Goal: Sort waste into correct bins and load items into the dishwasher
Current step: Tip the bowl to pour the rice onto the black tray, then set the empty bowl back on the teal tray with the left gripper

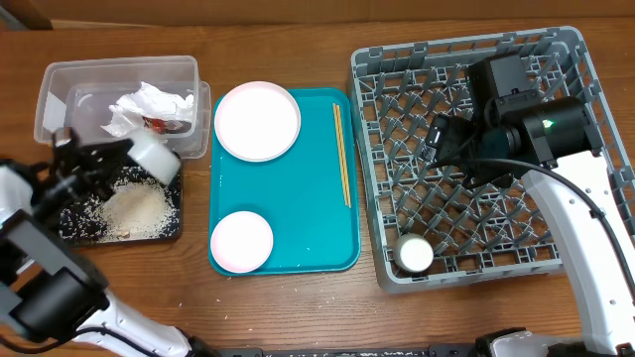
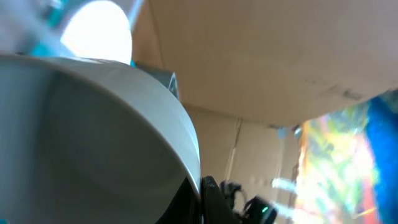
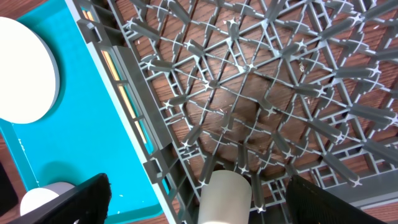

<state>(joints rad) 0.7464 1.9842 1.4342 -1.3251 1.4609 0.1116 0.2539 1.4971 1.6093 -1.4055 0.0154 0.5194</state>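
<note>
**Emptying rice; bowl goes to the teal tray next**

Left of the teal tray point(image 1: 308, 198), the left gripper point(image 1: 127, 159) clamps a tilted white bowl point(image 1: 154, 154) over the rice-strewn black tray point(image 1: 177, 223). Right of it, the right gripper point(image 3: 198, 180) hangs wide open and empty above the cup point(image 3: 224, 196) in the rack point(image 1: 476, 270). Next, probably, the bowl crosses to the teal tray.

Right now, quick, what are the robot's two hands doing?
Left gripper: shut on the white bowl.
Right gripper: open, holding nothing.
</note>
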